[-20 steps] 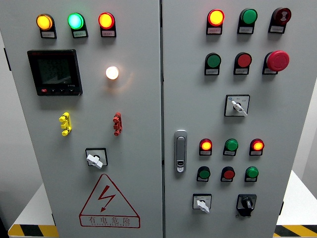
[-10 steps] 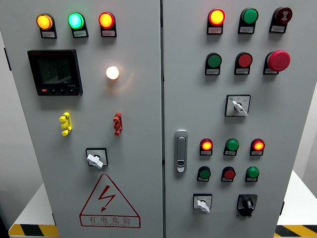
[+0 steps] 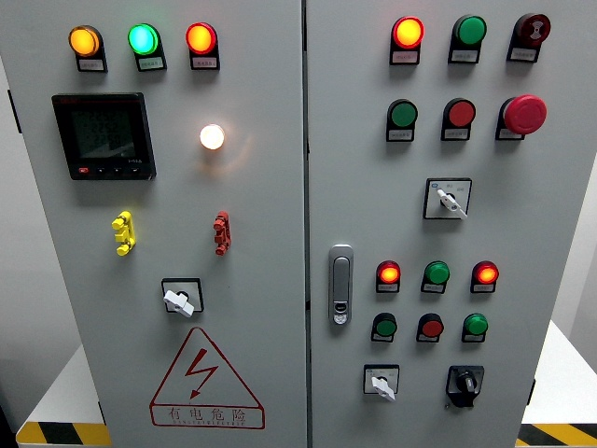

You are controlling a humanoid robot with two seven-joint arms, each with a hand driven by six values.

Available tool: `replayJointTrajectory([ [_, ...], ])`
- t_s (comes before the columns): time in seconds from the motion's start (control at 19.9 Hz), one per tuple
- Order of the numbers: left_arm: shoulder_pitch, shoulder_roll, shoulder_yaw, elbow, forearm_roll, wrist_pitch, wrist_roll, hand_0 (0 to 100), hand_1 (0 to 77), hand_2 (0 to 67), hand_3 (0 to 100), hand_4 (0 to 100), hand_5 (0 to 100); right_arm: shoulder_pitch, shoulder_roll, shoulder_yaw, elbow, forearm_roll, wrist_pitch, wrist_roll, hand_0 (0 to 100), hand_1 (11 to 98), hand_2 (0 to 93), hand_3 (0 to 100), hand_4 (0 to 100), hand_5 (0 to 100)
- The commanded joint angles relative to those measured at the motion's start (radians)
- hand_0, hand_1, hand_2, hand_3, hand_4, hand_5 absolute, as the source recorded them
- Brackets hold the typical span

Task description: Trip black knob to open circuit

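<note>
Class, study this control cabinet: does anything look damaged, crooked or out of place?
Nothing stands out. The lamps, buttons and switches sit in tidy rows, the black knob at lower right looks intact, and the warning triangle is stuck on straight.

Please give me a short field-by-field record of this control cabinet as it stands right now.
target: black knob, lower right of right door, untouched
white switches: one above it, one to its left, one on left door
lit lamps, left door: amber, green, red, white
emergency stop: red mushroom button, upper right
door handle, left edge of right door
warning sign, lower left door
hands: none in view
</note>
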Motion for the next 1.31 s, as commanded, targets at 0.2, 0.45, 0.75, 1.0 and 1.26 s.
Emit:
replayJointTrajectory([
  [0.2,0.000,0.000,0.000,0.000,0.000,0.000,0.000,0,3.2,12.9,21,7,2,0.040,0.0062,-0.072,0.165,-0.015,-0.100,-0.007,83,46.3,4.1,39,39,56],
  [0.45,0.000,0.000,0.000,0.000,0.000,0.000,0.000,0,3.2,12.9,21,7,2,0.120,0.0062,-0.088,0.191,-0.047,-0.139,-0.045,83,49.4,3.8,54,59,69],
  [0.75,0.000,0.000,0.000,0.000,0.000,0.000,0.000,0,3.3,12.9,21,7,2,0.132,0.0062,-0.125,0.201,-0.071,-0.148,-0.045,85,49.1,3.3,81,88,96],
  [1.0,0.000,0.000,0.000,0.000,0.000,0.000,0.000,0,3.2,12.9,21,7,2,0.161,0.0077,-0.125,0.194,-0.071,-0.151,-0.045,87,50.7,2.9,90,97,100],
  [1.26,-0.002,-0.001,0.000,0.000,0.000,0.000,0.000,0,3.2,12.9,21,7,2,0.183,0.0092,-0.125,0.179,-0.071,-0.151,-0.048,90,60.2,2.6,89,94,100],
])
